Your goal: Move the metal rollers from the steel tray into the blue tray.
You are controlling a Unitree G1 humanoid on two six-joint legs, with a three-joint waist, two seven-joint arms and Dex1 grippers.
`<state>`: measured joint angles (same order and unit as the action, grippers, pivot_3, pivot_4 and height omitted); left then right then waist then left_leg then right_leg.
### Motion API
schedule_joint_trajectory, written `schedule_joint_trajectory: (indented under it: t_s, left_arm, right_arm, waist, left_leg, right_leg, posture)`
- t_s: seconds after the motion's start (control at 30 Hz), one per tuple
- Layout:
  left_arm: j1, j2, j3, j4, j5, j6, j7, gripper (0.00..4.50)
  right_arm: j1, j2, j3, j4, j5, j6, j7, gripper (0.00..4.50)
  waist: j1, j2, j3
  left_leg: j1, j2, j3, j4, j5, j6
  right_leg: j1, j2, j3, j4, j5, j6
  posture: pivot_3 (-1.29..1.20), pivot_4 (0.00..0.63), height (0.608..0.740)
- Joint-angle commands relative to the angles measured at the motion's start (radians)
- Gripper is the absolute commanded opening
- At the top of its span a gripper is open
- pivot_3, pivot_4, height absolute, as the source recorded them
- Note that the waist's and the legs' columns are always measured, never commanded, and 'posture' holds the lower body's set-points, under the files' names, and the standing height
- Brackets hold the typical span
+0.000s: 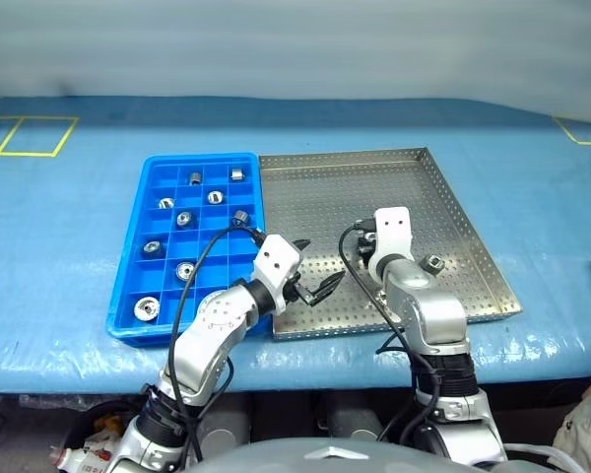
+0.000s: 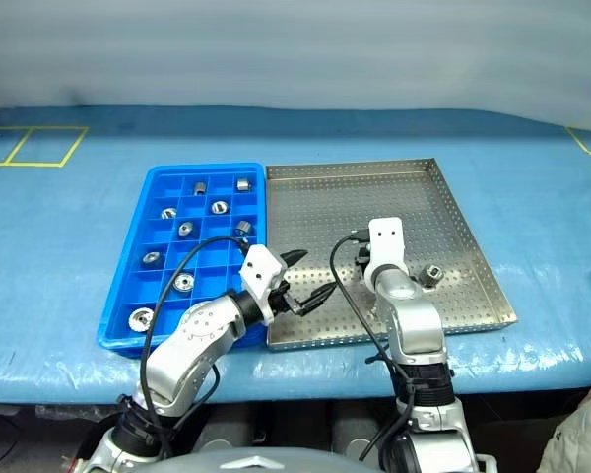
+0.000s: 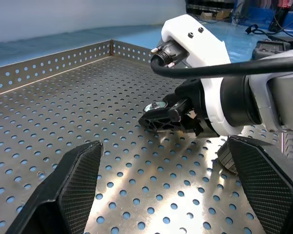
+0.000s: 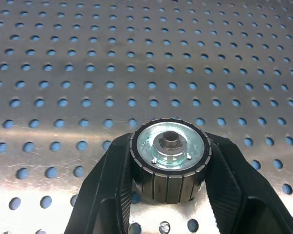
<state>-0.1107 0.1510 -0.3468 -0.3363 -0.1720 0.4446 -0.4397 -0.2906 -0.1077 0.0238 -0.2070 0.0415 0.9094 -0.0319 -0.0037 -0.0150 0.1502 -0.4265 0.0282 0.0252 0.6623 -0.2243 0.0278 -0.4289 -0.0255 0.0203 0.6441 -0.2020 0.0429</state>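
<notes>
Rollers are the job, and they sit in two trays on a pale-blue table cover (image 1: 69, 217). Largest is the steel tray (image 1: 443, 187), perforated all over, lying to the right of and touching the narrower blue tray (image 1: 138, 236), whose grid of square pockets already holds nine rollers scattered through its rows, one near the front left corner (image 1: 147, 308) and others toward the far end (image 1: 236, 175). Yellow tape lines (image 1: 20, 133) mark the cover at the far left and far right.

Over the front part of the steel tray the right gripper (image 4: 168, 195) points forward and down, its two black fingers (image 4: 110, 195) pressed against the ribbed sides of one roller (image 4: 169, 158), which stands on the tray floor with its flat face up. Another roller (image 1: 434, 263) lies loose on the steel tray just right of that arm.

The left gripper (image 1: 312, 286) hovers near the seam between the trays, fingers spread wide with nothing between them
</notes>
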Motion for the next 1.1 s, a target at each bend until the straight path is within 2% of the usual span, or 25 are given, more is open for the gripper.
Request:
schedule_joint_trajectory:
  t_s: [0.03,0.3,0.53,0.77,0.9,0.93,1.1]
  left_arm:
    - [0.008,-0.014,0.035,-0.080,-0.002,-0.028,0.036,4.50]
    - [0.090,0.006,0.136,-0.186,0.022,-0.036,0.136,4.50]
    - [0.189,0.013,0.204,-0.283,0.047,-0.023,0.219,4.50]
    - [0.295,0.025,0.248,-0.360,0.058,-0.008,0.263,4.50]
    - [0.304,0.027,0.246,-0.369,0.058,-0.005,0.271,4.50]
    - [0.305,0.028,0.245,-0.368,0.055,-0.004,0.270,4.50]
    - [0.301,0.034,0.236,-0.362,0.039,0.000,0.252,4.50]
  right_arm:
    - [-0.060,-0.035,0.069,-0.105,0.010,0.022,0.079,1.71]
    - [-0.243,-0.014,0.199,-0.058,0.020,-0.010,0.193,1.71]
    - [-0.321,0.040,0.270,0.032,0.014,-0.069,0.249,1.71]
    - [-0.322,0.087,0.321,0.125,0.015,-0.126,0.299,1.71]
    - [-0.303,0.078,0.336,0.134,0.004,-0.132,0.311,1.71]
    - [-0.296,0.074,0.336,0.130,0.003,-0.128,0.312,1.71]
    - [-0.266,0.052,0.315,0.093,0.000,-0.105,0.311,1.71]
  waist:
    - [0.004,0.000,0.000]
    - [0.057,0.000,0.001]
    - [0.149,0.000,0.001]
    - [0.252,0.001,0.001]
    - [0.318,0.001,0.001]
    - [0.329,0.001,0.001]
    - [0.408,0.001,0.001]
  left_leg:
    - [0.000,0.000,0.000,0.000,0.000,0.000]
    - [0.000,0.000,-0.002,-0.002,0.000,0.000]
    - [-0.002,0.000,-0.005,-0.004,0.000,0.000]
    - [-0.003,0.000,-0.004,-0.004,0.000,-0.001]
    - [-0.004,0.001,-0.002,-0.005,-0.001,-0.004]
    - [-0.005,0.001,-0.001,-0.006,-0.001,-0.005]
    - [-0.015,0.001,0.001,-0.006,-0.001,-0.006]
  right_leg:
    - [0.000,0.000,0.000,0.000,0.000,0.000]
    - [0.000,0.001,-0.003,0.000,-0.001,-0.002]
    - [-0.001,0.000,-0.006,-0.001,-0.002,-0.004]
    - [-0.002,-0.001,-0.009,-0.002,-0.003,-0.005]
    - [-0.005,0.000,-0.011,-0.002,-0.004,-0.006]
    - [-0.010,0.000,-0.011,-0.002,-0.004,-0.007]
    - [-0.016,0.000,-0.012,-0.001,-0.003,-0.005]
  posture:
    - [0.19,0.150,0.740]
    - [0.36,0.150,0.740]
    - [0.49,0.150,0.740]
    - [0.57,0.150,0.740]
    - [0.58,0.150,0.740]
    - [0.58,0.150,0.740]
    - [0.54,0.150,0.740]
